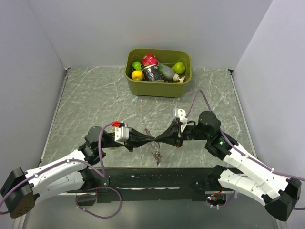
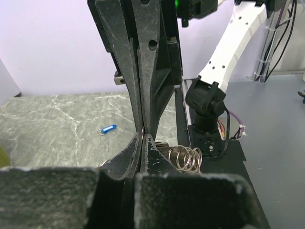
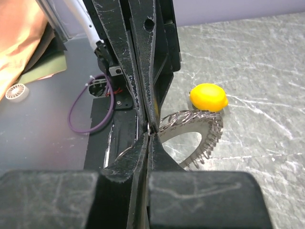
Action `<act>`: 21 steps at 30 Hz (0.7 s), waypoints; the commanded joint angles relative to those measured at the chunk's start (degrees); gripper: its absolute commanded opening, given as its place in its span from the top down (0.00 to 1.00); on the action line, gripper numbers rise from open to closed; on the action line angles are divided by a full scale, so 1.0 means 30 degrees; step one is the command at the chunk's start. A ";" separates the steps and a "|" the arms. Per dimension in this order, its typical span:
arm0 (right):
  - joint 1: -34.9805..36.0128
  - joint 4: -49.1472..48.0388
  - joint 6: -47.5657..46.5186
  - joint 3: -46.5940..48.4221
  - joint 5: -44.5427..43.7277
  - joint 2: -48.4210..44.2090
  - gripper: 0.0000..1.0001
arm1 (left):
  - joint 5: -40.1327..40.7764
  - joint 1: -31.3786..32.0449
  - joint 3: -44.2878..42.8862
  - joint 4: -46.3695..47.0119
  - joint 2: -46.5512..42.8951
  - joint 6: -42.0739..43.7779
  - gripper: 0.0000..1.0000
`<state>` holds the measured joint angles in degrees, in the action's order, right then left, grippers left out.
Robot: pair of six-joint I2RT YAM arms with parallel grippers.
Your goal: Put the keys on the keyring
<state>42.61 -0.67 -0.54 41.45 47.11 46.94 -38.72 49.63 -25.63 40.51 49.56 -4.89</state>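
Top external: green bin (image 1: 157, 89) holds fruit (image 1: 179, 67); left tool (image 1: 150, 138) and right tool (image 1: 160, 139) both closed.

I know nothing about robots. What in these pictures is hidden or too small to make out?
- Whether the left hand and right hand pinch anything where their tips meet: both wrist views, the shut black fingers cover it.
- The large grey toothed metal keyring: right wrist view, fingers hide its left part; top view, too small.
- The tiny blue object on the table: left wrist view, too small to tell whether it is a key.
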 commanded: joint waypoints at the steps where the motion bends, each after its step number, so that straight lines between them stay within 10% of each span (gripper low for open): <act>1: 0.0123 0.0569 -0.0494 0.1298 -0.0615 0.0203 1.00 | -0.0892 0.0070 -0.1885 -0.0661 0.0003 0.1301 0.99; 9: 0.0152 0.3849 -0.2340 0.2383 -0.1290 0.0466 1.00 | -0.1538 0.0070 -0.4930 -0.8664 0.0969 0.4526 0.78; 21: 0.0123 0.4616 -0.2780 0.2618 -0.1729 0.0350 1.00 | -0.1536 0.0070 -0.6632 -1.1773 0.2229 0.6168 0.70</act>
<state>42.61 15.03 -8.01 46.13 42.61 49.60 -41.45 49.69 -42.15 8.80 55.33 10.94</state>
